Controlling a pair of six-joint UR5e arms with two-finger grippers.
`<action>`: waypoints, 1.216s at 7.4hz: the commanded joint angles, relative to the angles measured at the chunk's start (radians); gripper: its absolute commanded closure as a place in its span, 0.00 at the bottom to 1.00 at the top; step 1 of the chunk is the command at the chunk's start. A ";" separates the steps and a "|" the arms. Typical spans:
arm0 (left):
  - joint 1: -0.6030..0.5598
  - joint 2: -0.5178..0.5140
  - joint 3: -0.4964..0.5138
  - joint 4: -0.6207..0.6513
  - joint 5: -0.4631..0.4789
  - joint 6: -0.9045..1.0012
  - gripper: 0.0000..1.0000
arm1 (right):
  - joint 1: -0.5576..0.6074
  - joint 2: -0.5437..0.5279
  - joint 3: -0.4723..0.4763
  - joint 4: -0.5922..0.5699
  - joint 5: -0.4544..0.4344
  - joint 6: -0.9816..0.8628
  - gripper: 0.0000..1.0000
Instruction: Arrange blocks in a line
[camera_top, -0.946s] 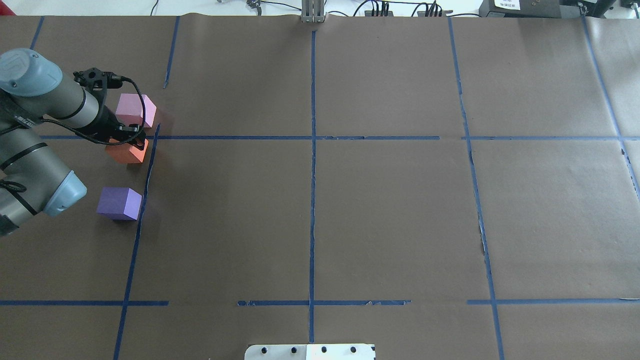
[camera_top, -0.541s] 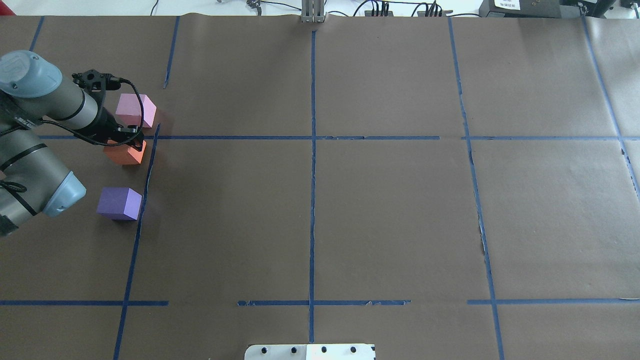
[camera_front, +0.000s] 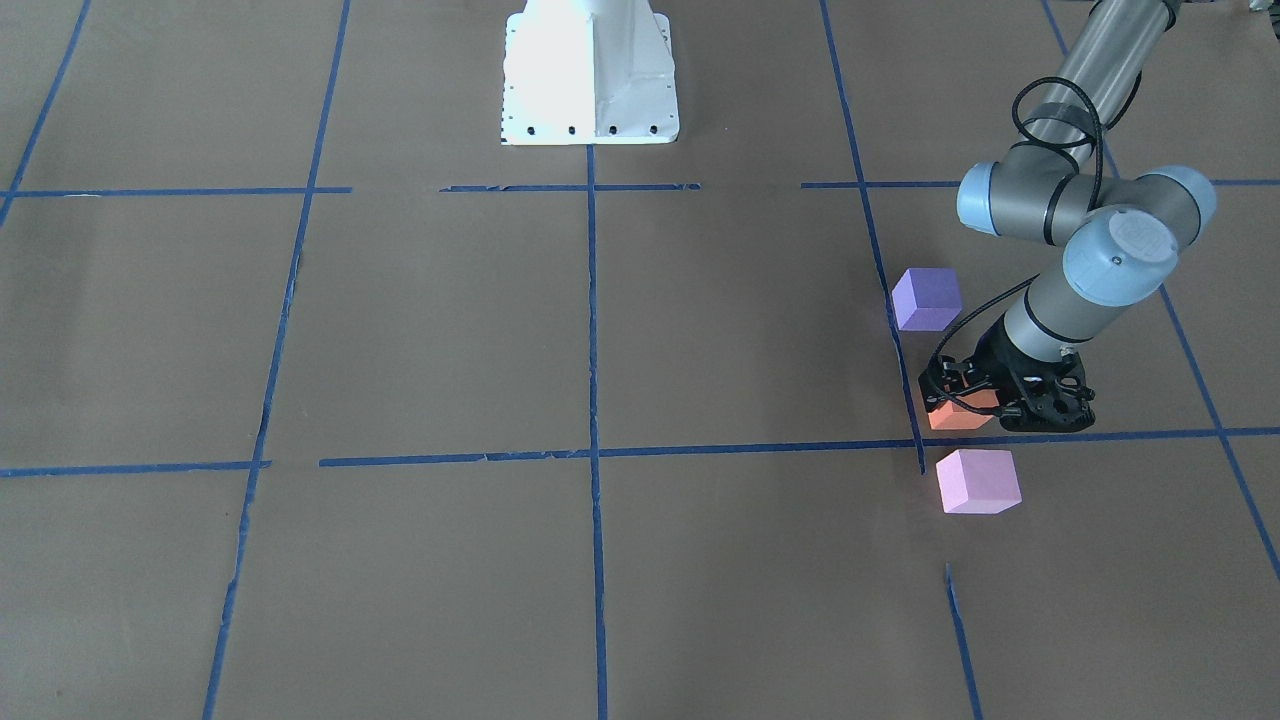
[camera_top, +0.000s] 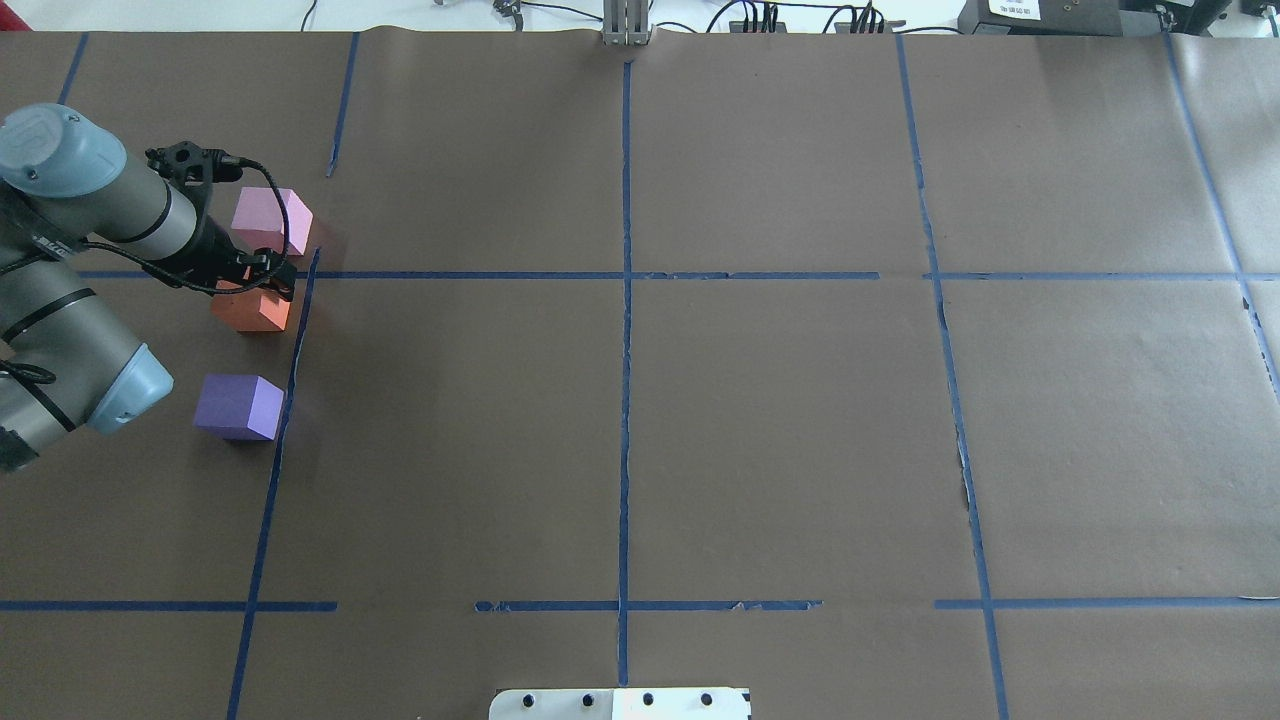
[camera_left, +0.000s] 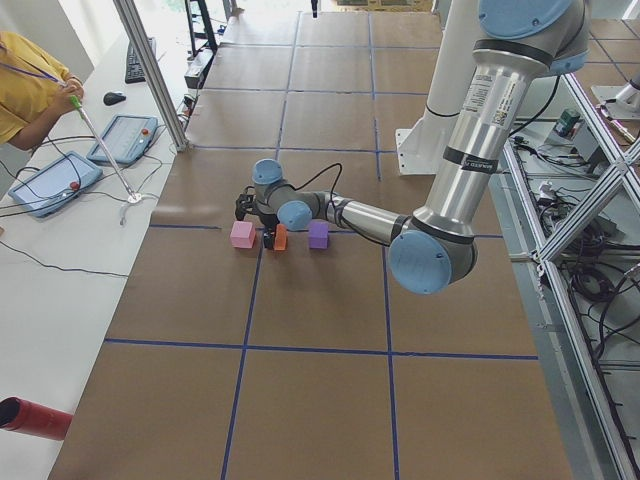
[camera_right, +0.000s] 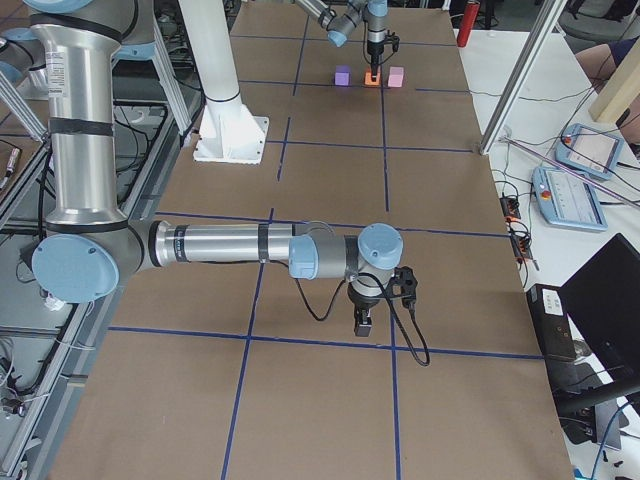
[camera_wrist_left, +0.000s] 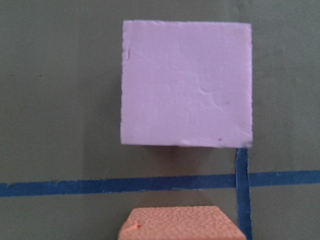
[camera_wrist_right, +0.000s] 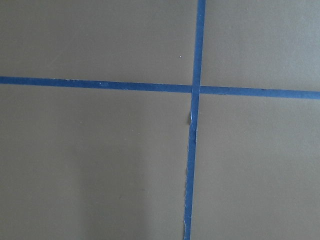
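Observation:
Three blocks stand in a rough line near the table's left end. The pink-lilac block (camera_top: 270, 220) is farthest, the orange block (camera_top: 250, 312) in the middle, the violet-purple block (camera_top: 240, 405) nearest me. My left gripper (camera_top: 262, 287) points down over the orange block (camera_front: 960, 415), its fingers opening around the block, the block at table level. The left wrist view shows the pink block (camera_wrist_left: 186, 82) and the orange block's top (camera_wrist_left: 180, 225). My right gripper (camera_right: 365, 325) hangs over the paper far from the blocks; I cannot tell whether it is open.
Brown paper with blue tape lines (camera_top: 625, 300) covers the table. The robot's white base (camera_front: 590, 70) stands at the near edge. A metal post (camera_top: 627, 25) and cables sit at the far edge. An operator (camera_left: 25, 85) with tablets sits at the table's side.
The left gripper has begun to open around the orange block. The pink and purple blocks have not moved.

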 joint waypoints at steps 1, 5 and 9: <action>-0.006 0.006 -0.022 0.001 0.001 0.003 0.00 | 0.000 0.000 0.000 -0.001 0.000 0.000 0.00; -0.147 0.075 -0.212 0.019 -0.011 0.014 0.00 | 0.000 0.000 0.000 0.001 0.000 0.000 0.00; -0.262 0.131 -0.212 0.041 -0.014 0.331 0.00 | 0.000 0.000 0.000 -0.001 0.000 0.000 0.00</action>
